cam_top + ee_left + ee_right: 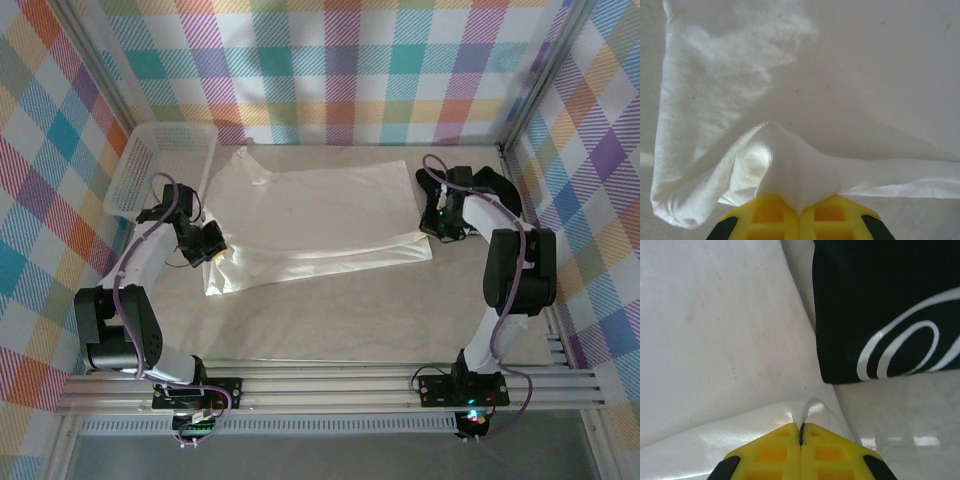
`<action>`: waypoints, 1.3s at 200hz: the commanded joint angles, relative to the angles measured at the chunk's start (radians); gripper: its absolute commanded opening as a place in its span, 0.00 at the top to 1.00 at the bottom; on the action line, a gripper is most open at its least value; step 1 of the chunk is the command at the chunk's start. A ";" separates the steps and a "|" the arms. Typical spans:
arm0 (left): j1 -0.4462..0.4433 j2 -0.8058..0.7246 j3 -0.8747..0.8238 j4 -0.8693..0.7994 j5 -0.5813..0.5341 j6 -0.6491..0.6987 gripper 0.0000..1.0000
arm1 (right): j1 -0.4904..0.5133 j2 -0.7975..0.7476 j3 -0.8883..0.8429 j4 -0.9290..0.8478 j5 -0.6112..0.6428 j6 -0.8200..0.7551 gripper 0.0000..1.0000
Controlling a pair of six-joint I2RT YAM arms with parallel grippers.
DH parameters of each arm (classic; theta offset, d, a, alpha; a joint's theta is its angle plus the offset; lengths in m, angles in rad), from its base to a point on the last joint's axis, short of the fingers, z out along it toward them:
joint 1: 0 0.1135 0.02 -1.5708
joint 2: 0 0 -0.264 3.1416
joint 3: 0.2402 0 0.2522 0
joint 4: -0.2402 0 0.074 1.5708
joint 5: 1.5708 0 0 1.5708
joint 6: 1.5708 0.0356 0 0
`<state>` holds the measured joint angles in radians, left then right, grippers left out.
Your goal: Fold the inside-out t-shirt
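The left gripper (800, 212) is closed on a raised fold of the inside-out t-shirt (320, 215), and the right gripper (801, 432) is closed on its edge. The shirt is plain white and is spread on the table (330, 320) between the two arms. One black t-shirt (880, 305) with white lettering is seen beside it, and one white basket (128, 165) at the far left.

Left arm (120, 310): black joint housings, white links, purple-grey cable (122, 275) looped alongside. Right arm (510, 270): same black-and-white build, same cable, small green light (441, 212) at wrist, toward 3 o'clock of top view. Black base plates (195, 392) at 6 o'clock edge. Left tool (799, 212), right tool (801, 432): yellow fingers (770, 215) with moulded rectangular pockets, black outer corners.
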<state>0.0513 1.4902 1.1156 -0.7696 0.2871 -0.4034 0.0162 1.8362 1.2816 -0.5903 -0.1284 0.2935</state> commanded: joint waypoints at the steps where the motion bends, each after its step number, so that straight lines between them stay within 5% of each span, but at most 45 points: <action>1: 0.029 0.029 0.066 0.033 -0.014 -0.015 1.00 | 0.009 0.040 0.051 -0.015 -0.005 -0.023 0.94; 83: 0.042 0.261 0.266 0.036 -0.059 -0.056 0.98 | 0.023 0.179 0.195 -0.023 -0.008 -0.026 0.91; 107: 0.042 0.351 0.333 0.039 -0.067 -0.084 0.73 | 0.023 0.220 0.255 -0.040 0.014 -0.036 0.74; 136: 0.041 0.350 0.370 0.034 -0.071 -0.095 0.57 | 0.023 0.194 0.301 -0.050 0.001 -0.049 0.59; 201: -0.036 -0.067 -0.011 0.200 -0.033 -0.173 0.48 | 0.102 -0.142 -0.075 0.067 0.027 -0.055 0.44; 260: -0.104 -0.002 -0.234 0.408 -0.010 -0.234 0.55 | 0.131 0.041 0.001 0.014 0.023 -0.063 0.55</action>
<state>-0.0471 1.4261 0.9218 -0.4599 0.2844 -0.6125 0.1520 1.7859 1.2221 -0.5426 -0.1310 0.2447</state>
